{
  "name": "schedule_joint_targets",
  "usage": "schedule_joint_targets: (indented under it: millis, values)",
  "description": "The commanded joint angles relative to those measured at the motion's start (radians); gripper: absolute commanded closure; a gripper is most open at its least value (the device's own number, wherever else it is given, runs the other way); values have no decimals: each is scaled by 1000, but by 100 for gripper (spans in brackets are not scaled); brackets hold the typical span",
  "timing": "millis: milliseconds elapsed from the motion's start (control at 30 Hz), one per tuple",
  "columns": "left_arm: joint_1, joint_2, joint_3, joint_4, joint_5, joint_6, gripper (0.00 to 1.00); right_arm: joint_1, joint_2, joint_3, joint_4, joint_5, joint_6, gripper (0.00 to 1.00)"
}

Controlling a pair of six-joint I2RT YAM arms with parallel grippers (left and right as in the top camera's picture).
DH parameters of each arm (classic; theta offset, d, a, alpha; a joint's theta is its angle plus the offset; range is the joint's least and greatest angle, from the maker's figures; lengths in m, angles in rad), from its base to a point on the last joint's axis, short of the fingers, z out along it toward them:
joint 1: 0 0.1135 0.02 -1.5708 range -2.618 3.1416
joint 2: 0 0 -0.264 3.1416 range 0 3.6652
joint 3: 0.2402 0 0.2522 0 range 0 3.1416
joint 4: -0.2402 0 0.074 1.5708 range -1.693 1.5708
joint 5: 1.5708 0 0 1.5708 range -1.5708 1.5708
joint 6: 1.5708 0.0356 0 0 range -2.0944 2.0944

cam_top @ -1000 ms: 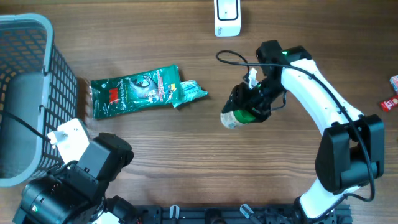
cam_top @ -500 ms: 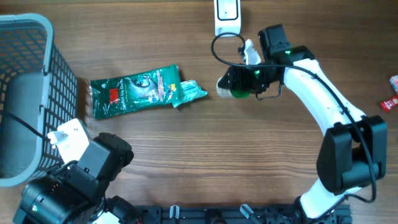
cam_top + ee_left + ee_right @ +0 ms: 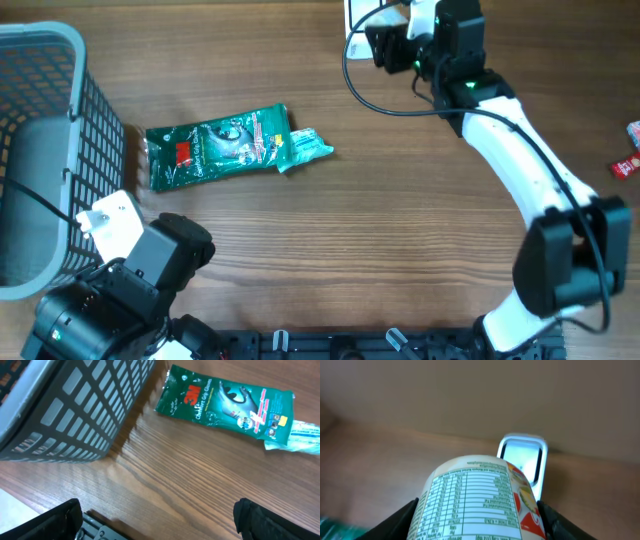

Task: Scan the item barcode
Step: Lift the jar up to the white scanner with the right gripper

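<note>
**Can held before the scanner**

The right claw [image 3: 479,519] is clamped on a can [image 3: 475,495] at the far edge of the bench [image 3: 400,230], just before the white scanner [image 3: 522,457]. The can's long axis runs toward the scanner, nutrition table uppermost. From overhead the claw hides the can, and its barcode cannot be made out. A green packet [image 3: 225,145] lies well apart, near a grey basket [image 3: 40,38]. The left claw [image 3: 160,520] gapes wide, holding nothing.
</note>
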Motion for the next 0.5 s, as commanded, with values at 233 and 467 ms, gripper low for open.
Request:
schedule_joint_targets:
  millis: [233, 467]
  values:
    - [7, -2, -1, 0, -16, -20, 0, 11, 365, 137, 470, 73, 28, 37]
    - [7, -2, -1, 0, -16, -20, 0, 27, 499, 283, 461, 82, 54, 39]
